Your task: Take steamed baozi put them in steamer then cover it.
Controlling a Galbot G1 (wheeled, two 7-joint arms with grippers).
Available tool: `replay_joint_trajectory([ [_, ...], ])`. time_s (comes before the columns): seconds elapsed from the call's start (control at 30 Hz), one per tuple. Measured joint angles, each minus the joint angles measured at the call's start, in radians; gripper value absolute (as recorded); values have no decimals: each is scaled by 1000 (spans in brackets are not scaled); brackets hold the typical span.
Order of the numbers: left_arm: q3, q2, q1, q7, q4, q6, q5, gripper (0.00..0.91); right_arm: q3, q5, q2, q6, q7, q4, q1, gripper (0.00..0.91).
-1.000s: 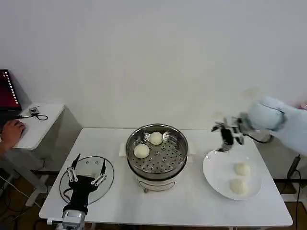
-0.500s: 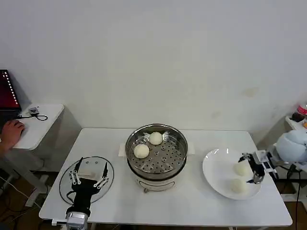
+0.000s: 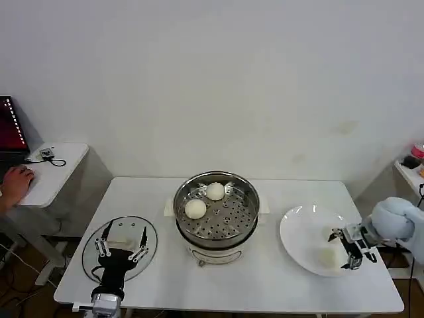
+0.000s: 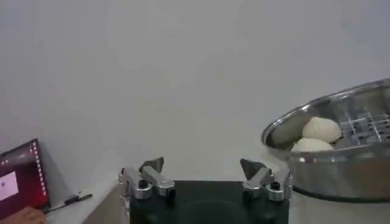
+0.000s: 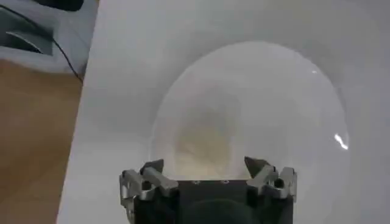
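Observation:
The steamer stands mid-table with two steamed baozi on its perforated tray; the left wrist view shows the steamer and those buns. On the white plate at the right lies a blurred baozi. My right gripper sits low at the plate's right edge, open, and that baozi lies just ahead of its spread fingers. The cover lies flat at the left. My left gripper hovers open above it.
A small side table stands left of the main table, with a person's hand and a laptop on it. The main table's front edge runs close below the cover and the plate.
The right gripper swung from above the plate's far rim down to the plate's right edge, low over a baozi. The left gripper dipped slightly.

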Motion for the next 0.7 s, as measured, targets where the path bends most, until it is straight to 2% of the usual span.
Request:
replay_joint_trajectory([
  [0.33,-5,-3,-7,0,18,-1,0,907,17,-18,69,-1,13,-87,-35,907],
  [0.7,-2,-6,-13,-1,27,-1,0,907,23,-26,108,-11,12,-138,-48,675],
])
